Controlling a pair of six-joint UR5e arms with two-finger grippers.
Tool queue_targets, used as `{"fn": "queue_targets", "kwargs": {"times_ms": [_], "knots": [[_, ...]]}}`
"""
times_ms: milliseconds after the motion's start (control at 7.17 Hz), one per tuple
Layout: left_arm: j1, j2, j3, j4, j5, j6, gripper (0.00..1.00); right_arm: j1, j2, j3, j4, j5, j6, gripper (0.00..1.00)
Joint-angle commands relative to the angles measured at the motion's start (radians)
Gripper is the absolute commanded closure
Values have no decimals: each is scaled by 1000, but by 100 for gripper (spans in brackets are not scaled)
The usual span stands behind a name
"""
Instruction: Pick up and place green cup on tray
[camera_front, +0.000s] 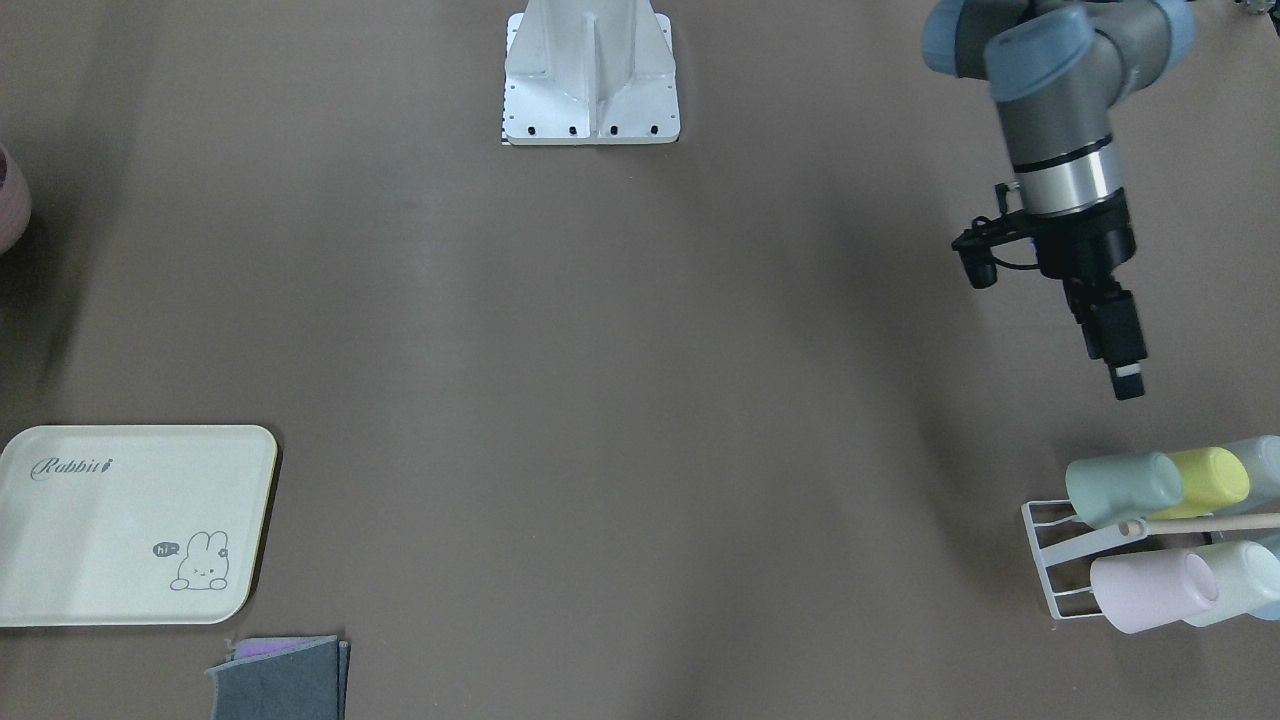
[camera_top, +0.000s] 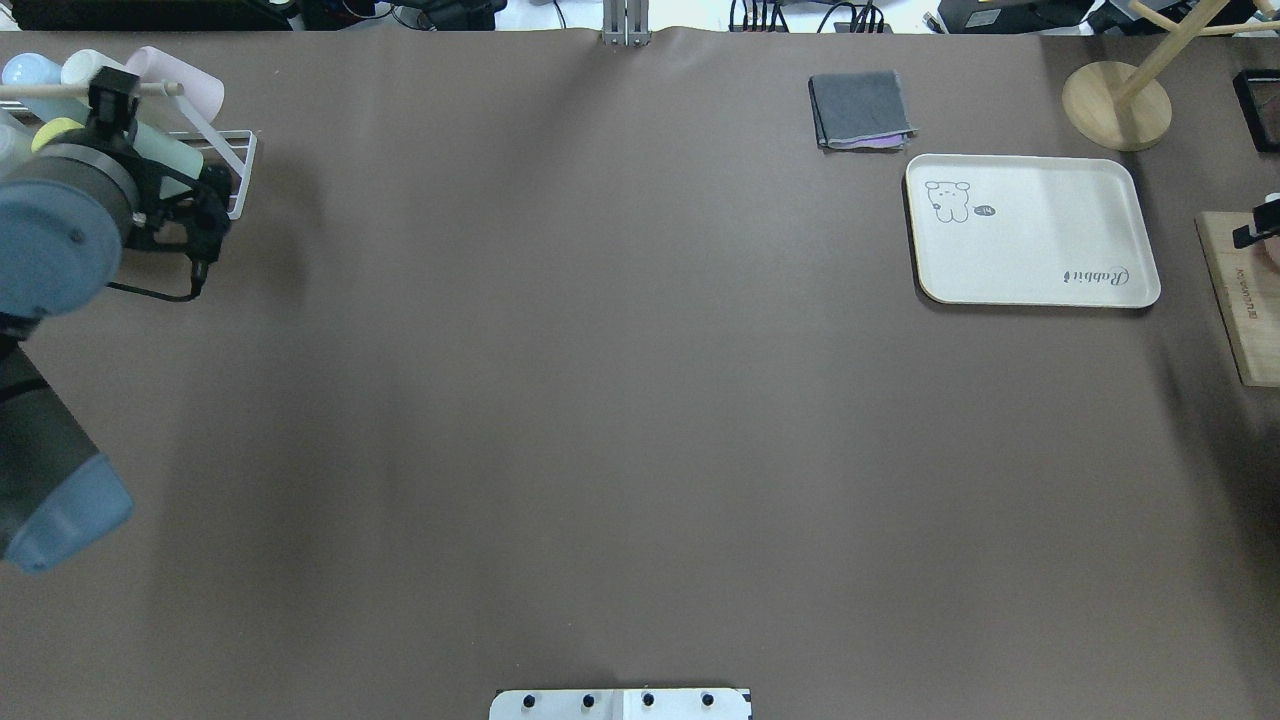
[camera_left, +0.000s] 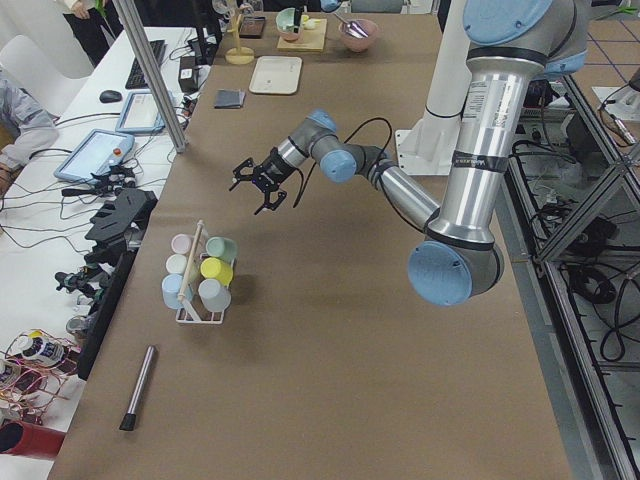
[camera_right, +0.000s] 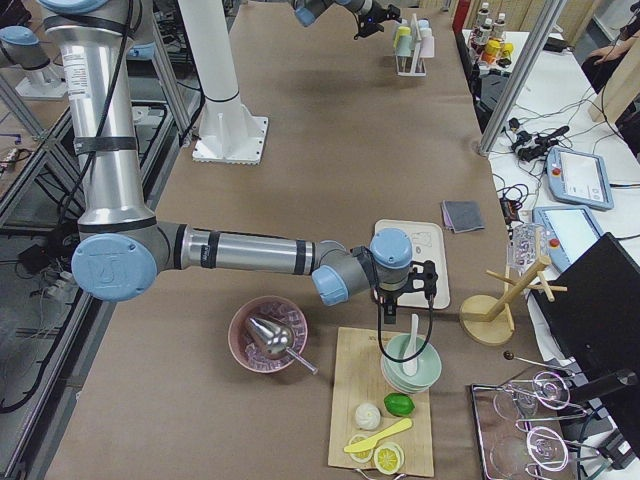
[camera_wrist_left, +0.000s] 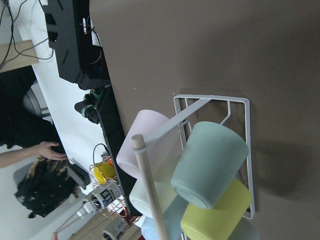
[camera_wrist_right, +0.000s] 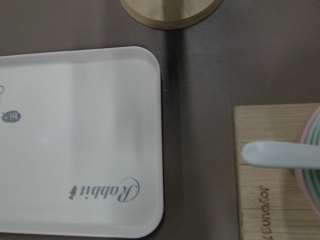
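The left claw (camera_front: 1128, 382) hangs in the air, tilted down toward a white wire rack (camera_front: 1045, 560) that sits ahead of it and lower. From the front its fingers line up as one dark bar, so I cannot tell whether they are apart or together.

The green cup (camera_front: 1122, 487) rests at a slant on the rack, in the row nearer this claw and almost straight ahead of its tips. It is crowded. A yellow cup (camera_front: 1212, 478) presses against its side in the same row. A wooden bar (camera_front: 1200, 524) runs along the rack just past that row. Beyond the bar sit a pink cup (camera_front: 1150, 592) and a pale whitish cup (camera_front: 1240, 582), which touch each other.

The tray (camera_top: 1030, 250) lies flat on the brown table, well apart from the left claw at the opposite end, with nothing on it.

The right claw (camera_right: 405, 288) hovers just beside the tray's short end (the one with the "Rabbit" lettering). Its fingers show in the right view, and they stand wide open. On this claw's other side lies a wooden board (camera_wrist_right: 265, 170) carrying stacked bowls (camera_right: 410, 365) with a white spoon (camera_wrist_right: 280, 154) in them. A round wooden stand base (camera_wrist_right: 172, 12) sits near the tray's corner. A folded grey cloth (camera_top: 860, 112) lies off the tray's far end from this claw.
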Motion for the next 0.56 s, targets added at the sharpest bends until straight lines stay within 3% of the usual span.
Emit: {"fn": "queue_targets", "kwargs": {"times_ms": [0, 279, 418], "knots": [[119, 38, 58, -4, 117, 96, 2, -67, 31, -7, 9, -21, 96, 1], [143, 118, 84, -85, 157, 98, 2, -104, 37, -25, 14, -116, 91, 1], [151, 135, 136, -151, 184, 98, 2, -109, 42, -74, 67, -116, 93, 1]]}}
